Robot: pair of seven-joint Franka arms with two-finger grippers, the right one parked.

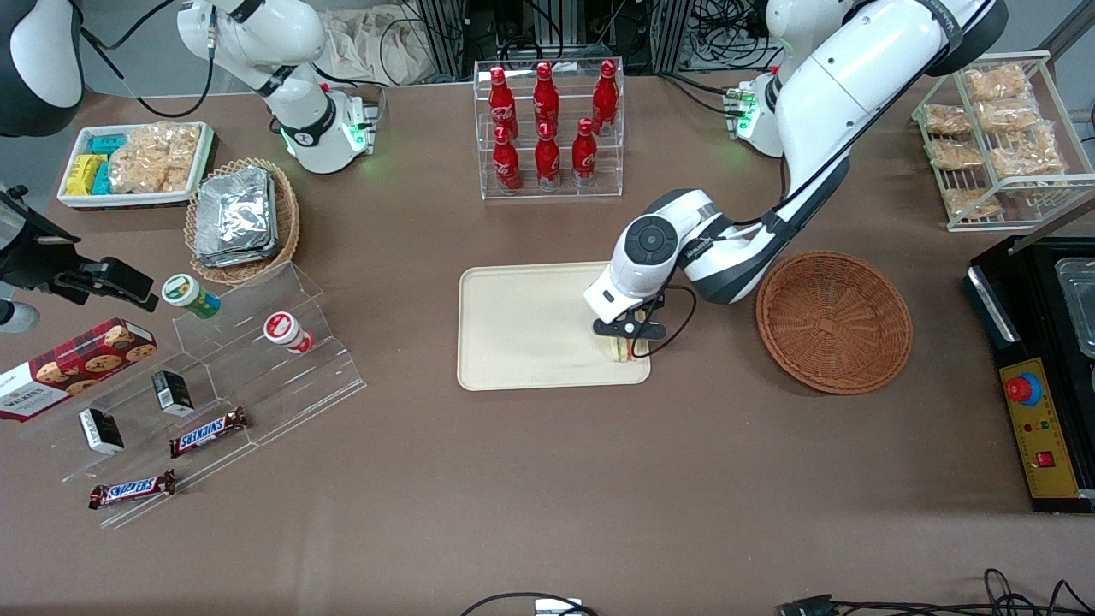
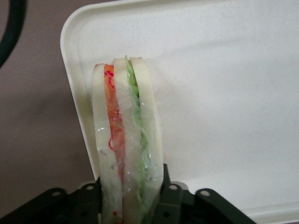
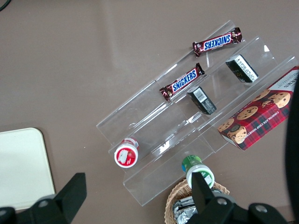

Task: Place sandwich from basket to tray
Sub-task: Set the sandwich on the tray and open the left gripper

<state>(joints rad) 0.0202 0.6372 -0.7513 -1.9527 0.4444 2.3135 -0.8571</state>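
My left gripper (image 1: 629,344) is shut on the sandwich (image 1: 627,349), a wedge of pale bread in clear wrap with orange-red and green filling stripes (image 2: 125,135). It holds the sandwich upright over the corner of the cream tray (image 1: 522,329) that is nearest the front camera and the basket. The black fingers (image 2: 174,196) press both bread faces. The tray's rounded corner (image 2: 74,42) shows under the sandwich. The reddish-brown wicker basket (image 1: 833,321) stands empty beside the tray, toward the working arm's end of the table.
A clear rack of red bottles (image 1: 547,128) stands farther from the front camera than the tray. A tan basket with foil packets (image 1: 241,218) and a clear stepped shelf with snacks (image 1: 214,376) lie toward the parked arm's end. A black box (image 1: 1039,368) stands beside the wicker basket.
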